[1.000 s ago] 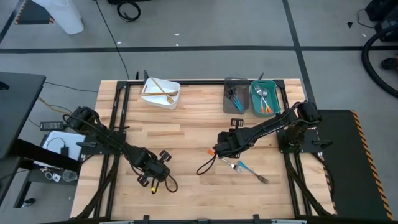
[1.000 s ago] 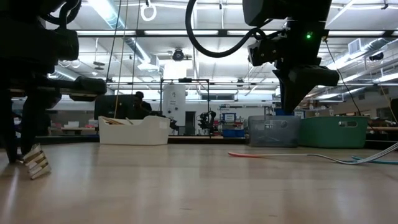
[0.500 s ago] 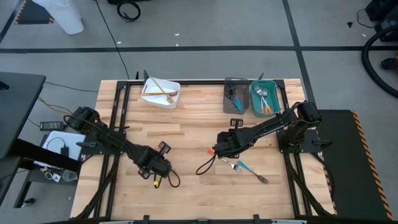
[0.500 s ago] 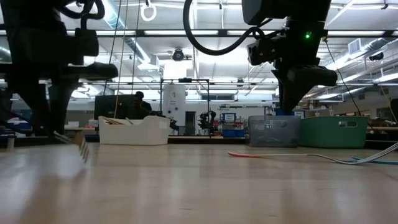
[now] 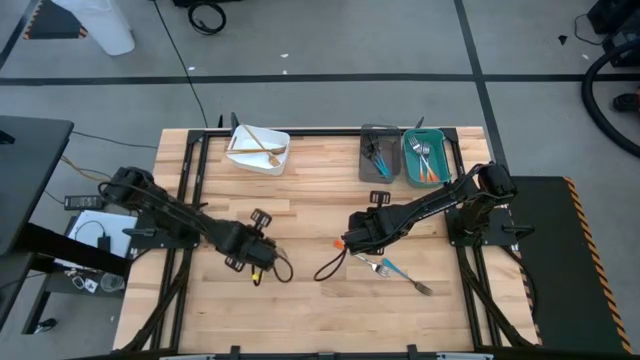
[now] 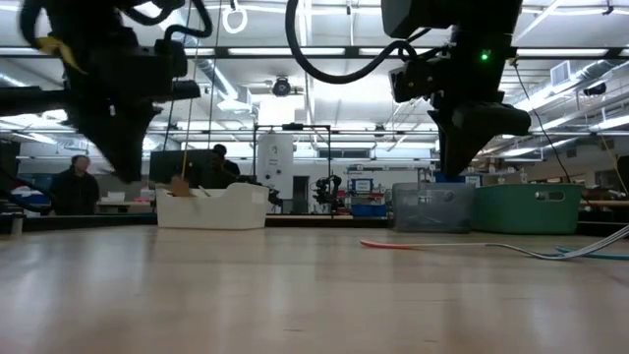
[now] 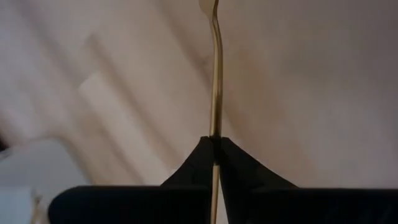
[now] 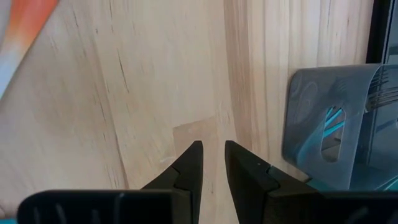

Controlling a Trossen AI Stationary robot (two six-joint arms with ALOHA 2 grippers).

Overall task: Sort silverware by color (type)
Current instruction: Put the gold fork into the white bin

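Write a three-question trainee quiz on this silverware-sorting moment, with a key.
1. True or false: the left gripper is shut on the gold fork.
2. Which bin holds gold utensils? A) white bin B) grey bin C) teal bin
3. Fill in: the right gripper hangs above bare table with its fingers ____.

Key
1. True: the fingers pinch the fork's thin handle.
2. A.
3. Open, nothing between them; the orange fork and blue fork lie loose on the table.
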